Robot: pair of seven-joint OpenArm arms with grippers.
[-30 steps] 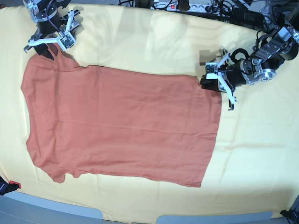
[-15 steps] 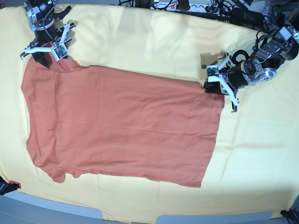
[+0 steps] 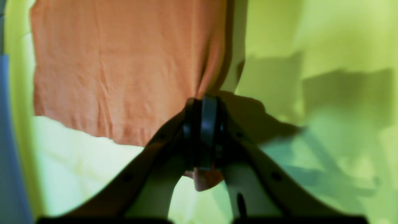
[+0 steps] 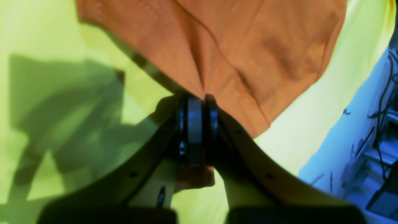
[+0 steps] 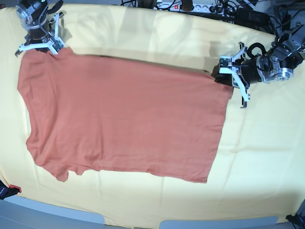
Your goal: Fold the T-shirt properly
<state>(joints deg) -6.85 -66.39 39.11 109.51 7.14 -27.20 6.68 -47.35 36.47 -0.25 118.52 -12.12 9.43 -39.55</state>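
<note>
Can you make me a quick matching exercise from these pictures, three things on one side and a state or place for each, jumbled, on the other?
Column one:
1. rust-orange cotton T-shirt
2. left gripper
3. pale yellow cloth

Column two:
A. covers the table under everything
B. spread out, pinched at two corners, with that edge lifted
C. shut on the shirt's hem corner

Pairs: 1-B, 2-C, 3-A

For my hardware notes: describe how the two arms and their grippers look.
Both arms are black with silver metal joint housings and black cables. Each gripper, left gripper and right gripper, has white curved jaws with dark screw holes, tipped with black rounded pads.
</note>
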